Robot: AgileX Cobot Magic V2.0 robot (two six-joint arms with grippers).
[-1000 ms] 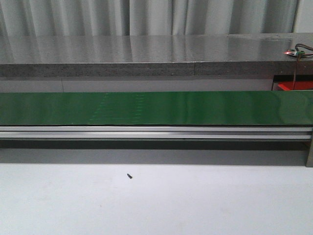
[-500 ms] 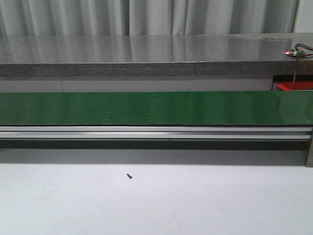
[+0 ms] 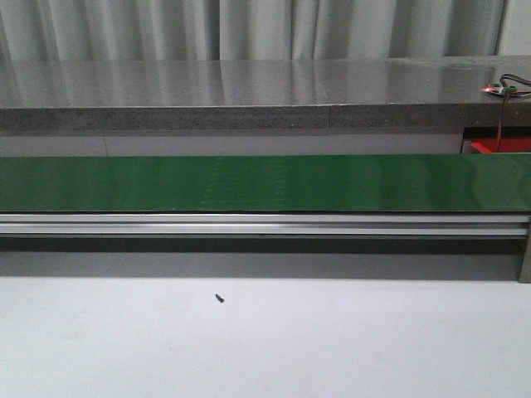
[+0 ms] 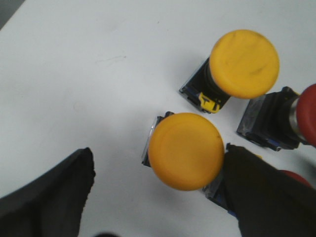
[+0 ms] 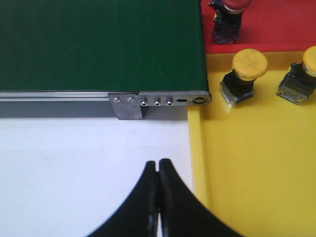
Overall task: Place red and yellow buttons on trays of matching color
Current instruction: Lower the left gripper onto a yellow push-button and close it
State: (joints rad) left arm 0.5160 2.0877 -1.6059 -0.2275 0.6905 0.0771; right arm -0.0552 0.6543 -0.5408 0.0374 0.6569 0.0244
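Note:
In the left wrist view my left gripper is open over the white table. A yellow button stands between its fingers, close to one finger and far from the other. A second yellow button stands farther off, with red buttons beside it at the frame edge. In the right wrist view my right gripper is shut and empty over the table, beside the yellow tray. That tray holds two yellow buttons. The red tray behind it holds a red button. Neither gripper shows in the front view.
A green conveyor belt on an aluminium frame runs across the table, ending beside the trays. A small black screw lies on the white table in front of it. A red corner shows behind the belt's right end.
Faint marks on the green belt have drifted to the right. Nothing else in the front view has moved.

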